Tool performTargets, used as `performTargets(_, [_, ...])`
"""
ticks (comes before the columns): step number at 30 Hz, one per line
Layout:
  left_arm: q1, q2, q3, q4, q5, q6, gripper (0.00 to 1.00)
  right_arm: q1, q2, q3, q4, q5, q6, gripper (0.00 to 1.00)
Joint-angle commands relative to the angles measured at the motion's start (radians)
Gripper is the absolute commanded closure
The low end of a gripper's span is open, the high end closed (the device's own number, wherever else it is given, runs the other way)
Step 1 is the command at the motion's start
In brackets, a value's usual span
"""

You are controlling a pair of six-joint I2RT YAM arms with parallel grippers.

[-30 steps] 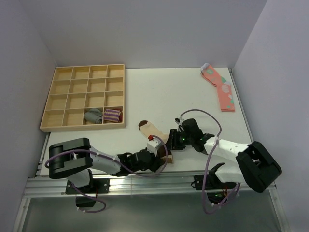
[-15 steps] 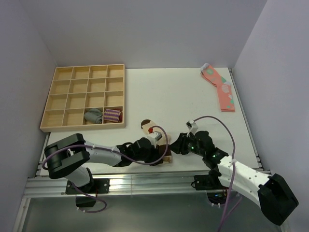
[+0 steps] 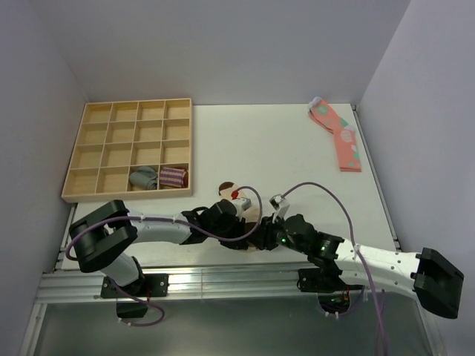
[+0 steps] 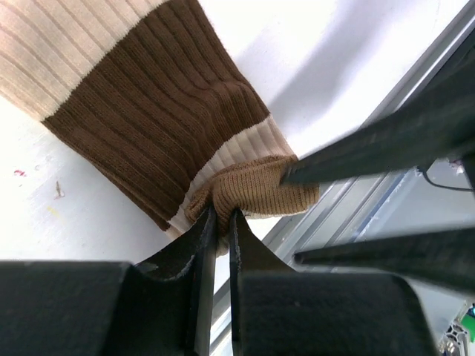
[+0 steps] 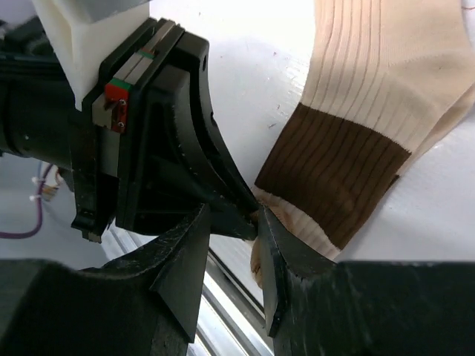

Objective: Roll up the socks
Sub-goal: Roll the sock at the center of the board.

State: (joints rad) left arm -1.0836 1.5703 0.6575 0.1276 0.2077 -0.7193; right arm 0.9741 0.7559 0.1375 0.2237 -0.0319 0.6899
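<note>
**Inspector:** Condition of the socks [image 3: 251, 211]?

**Assistant:** Ribbed cream-tan fabric. A dark brown toe points to 11 o'clock. At the cuff end there is a wide dark brown band, then a thin cream stripe, then a tan edge bunched into a small fold. One layer lies on the other.

**Inspector:** Location?

**Assistant:** On the white table [image 3: 260, 141], at 6 o'clock close to the near edge. The toe is farther in and the cuff lies towards 5 o'clock.

**Inspector:** End effectors?

**Assistant:** The left gripper [image 4: 220, 216] is nearly closed and pinches the tan cuff fold between its fingertips. The right gripper [image 5: 231, 222] has its jaws apart, set either side of the left fingertips and the cuff corner. One finger touches the fold and the other is clear of it.

**Inspector:** Containers?

**Assistant:** One wooden tray [image 3: 136, 102], a grid of sixteen cells, at 10 o'clock on the table. Two cells are occupied, both in the nearest row towards the tray's 5 o'clock corner. A grey rolled sock [image 3: 143, 178] is in one, and a purple-striped rolled sock [image 3: 173, 177] is in the corner cell beside it.

**Inspector:** Other items?

**Assistant:** Pink socks [image 3: 338, 137] with green spots lie flat at 2 o'clock, well apart from the arms.
</note>
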Motion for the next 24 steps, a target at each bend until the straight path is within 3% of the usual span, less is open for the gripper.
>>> performTargets(1, [0.013,0.02,0.027,-0.124,0.028,0.046,1.0,0.06,0.054,0.06,0.022,0.145,-0.009,0.6])
performTargets(24, [0.067,0.034,0.051,-0.141,0.061,0.044,1.0,0.23,0.224,0.005,0.026,0.335,0.134,0.62])
